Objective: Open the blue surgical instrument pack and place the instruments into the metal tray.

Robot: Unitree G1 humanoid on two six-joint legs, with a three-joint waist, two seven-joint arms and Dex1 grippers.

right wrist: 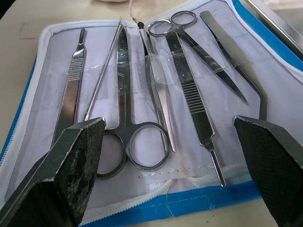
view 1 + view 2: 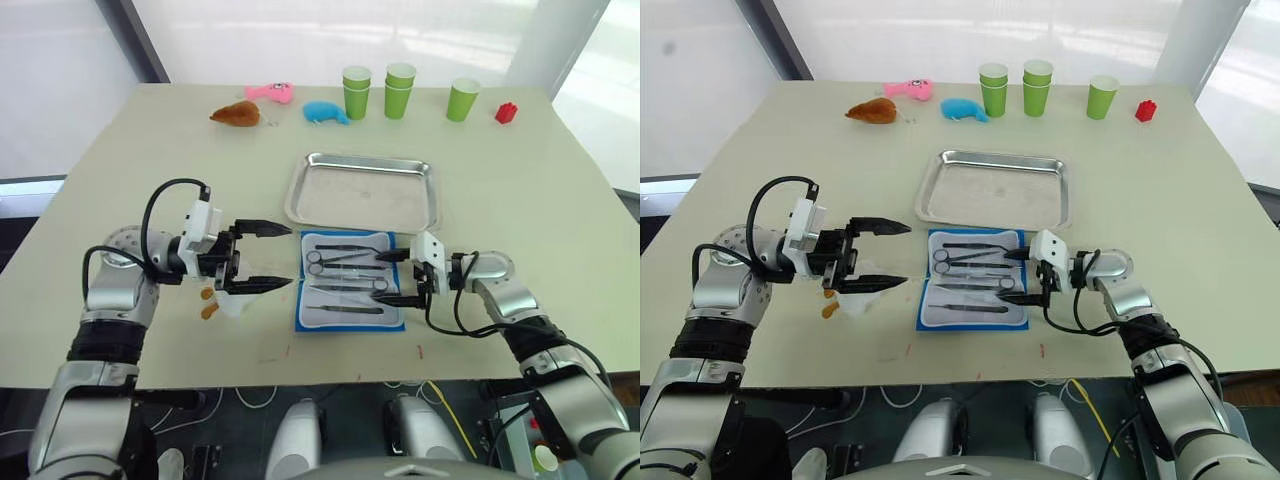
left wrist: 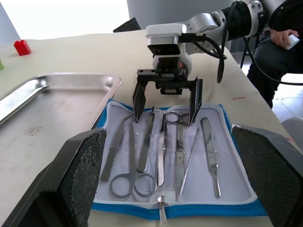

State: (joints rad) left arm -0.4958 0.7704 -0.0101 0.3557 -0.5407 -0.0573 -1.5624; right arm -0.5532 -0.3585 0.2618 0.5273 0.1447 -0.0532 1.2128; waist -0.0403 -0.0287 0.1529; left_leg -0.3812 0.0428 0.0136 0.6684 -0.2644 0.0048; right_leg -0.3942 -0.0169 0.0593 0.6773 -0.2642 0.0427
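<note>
The blue surgical instrument pack (image 2: 318,300) lies unfolded on the table, pale lining up, just in front of the metal tray (image 2: 360,195), which holds nothing. Several silver instruments (image 2: 345,262) sit in its sleeves: ring-handled scissors (image 1: 142,146), forceps, tweezers and a thin probe. My left gripper (image 2: 288,257) hovers open just left of the pack, fingers pointing at it. My right gripper (image 2: 382,278) is open at the pack's right edge, its fingertips over the ring handles (image 3: 177,116).
Green cups (image 2: 399,90), a red block (image 2: 506,113), a blue plush (image 2: 326,112), a pink toy (image 2: 272,92) and a brown toy (image 2: 236,115) line the far edge. Small orange bits (image 2: 210,305) lie under my left gripper. A seated person (image 3: 279,47) is beyond the table's right side.
</note>
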